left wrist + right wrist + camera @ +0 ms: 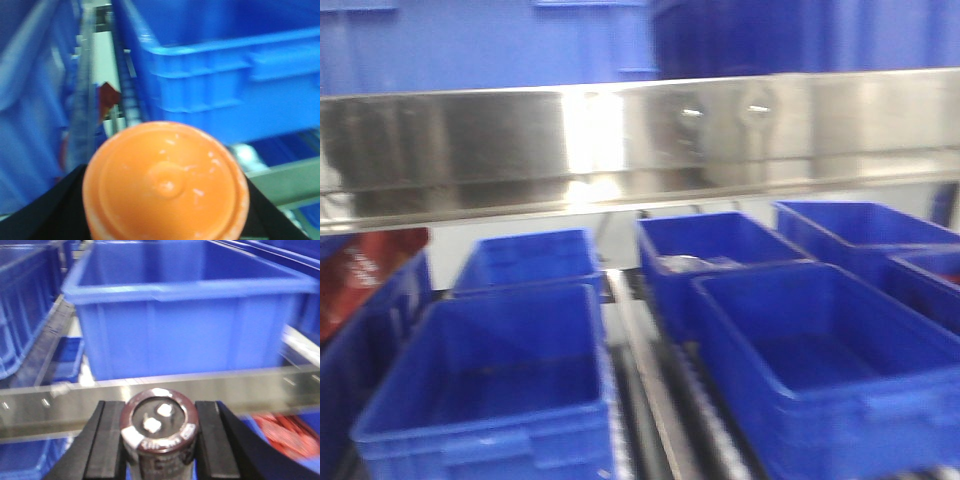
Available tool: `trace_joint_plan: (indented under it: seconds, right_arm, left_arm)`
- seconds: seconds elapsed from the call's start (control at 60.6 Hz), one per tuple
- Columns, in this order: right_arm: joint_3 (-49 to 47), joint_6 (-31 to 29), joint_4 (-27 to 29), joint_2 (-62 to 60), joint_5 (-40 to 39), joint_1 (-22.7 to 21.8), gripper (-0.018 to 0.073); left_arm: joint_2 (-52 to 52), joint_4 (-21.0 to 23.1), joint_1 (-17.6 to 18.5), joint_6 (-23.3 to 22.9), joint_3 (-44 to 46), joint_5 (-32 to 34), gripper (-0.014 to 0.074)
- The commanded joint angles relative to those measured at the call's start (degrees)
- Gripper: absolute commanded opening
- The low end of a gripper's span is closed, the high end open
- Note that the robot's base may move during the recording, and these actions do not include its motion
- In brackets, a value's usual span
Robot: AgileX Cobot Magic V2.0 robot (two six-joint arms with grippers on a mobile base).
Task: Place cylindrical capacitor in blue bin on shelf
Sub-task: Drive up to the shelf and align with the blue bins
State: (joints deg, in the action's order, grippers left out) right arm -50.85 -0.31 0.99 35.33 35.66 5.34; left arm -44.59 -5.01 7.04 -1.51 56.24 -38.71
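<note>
Right wrist view: my right fingers (pixel 107 440) were clenched on the capacitor (pixel 159 427), short of the shelf rail (pixel 240 385), blue bin (pixel 190 340) beyond. Driving straight in could clip that rail and jar it loose. Left fingers (pixel 40 220) flanked an orange cap (pixel 165 182); grip, couldn't tell.

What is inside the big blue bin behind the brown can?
Only bare blue inner walls show in the blue bin. Its front wall hides the floor, so anything lying there is unseen.
</note>
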Motion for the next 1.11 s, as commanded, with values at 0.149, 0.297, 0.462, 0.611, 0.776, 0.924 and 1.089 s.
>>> trace_joint_plan:
  seconds: [0.149, 0.297, 0.462, 0.611, 0.776, 0.924, 1.089]
  right_arm:
    - [-0.4, -0.3, -0.2, 0.0, -1.4, 0.1, -0.0036]
    - [-0.4, -0.3, -0.2, 0.0, -1.4, 0.1, -0.0036]
    - [-0.4, -0.3, -0.2, 0.0, -1.4, 0.1, -0.0036]
    - [-0.4, -0.3, -0.2, 0.0, -1.4, 0.1, -0.0036]
    - [-0.4, -0.3, -0.2, 0.0, -1.4, 0.1, -0.0036]
    - [-0.4, -0.3, -0.2, 0.0, -1.4, 0.1, -0.0036]
    - [-0.4, -0.3, -0.2, 0.0, -1.4, 0.1, -0.0036]
  left_arm:
    - [0.2, 0.1, 0.2, -0.1, 0.0, 1.1, -0.0111]
    - [0.2, 0.1, 0.2, -0.1, 0.0, 1.1, -0.0111]
    - [0.2, 0.1, 0.2, -0.1, 0.0, 1.1, -0.0111]
    - [0.2, 0.1, 0.2, -0.1, 0.0, 1.1, -0.0111]
    - [0.2, 0.1, 0.2, -0.1, 0.0, 1.1, -0.0111]
    - [0.2, 0.1, 0.2, -0.1, 0.0, 1.1, -0.0111]
    - [0.2, 0.1, 0.2, -0.1, 0.0, 1.1, -0.0111]
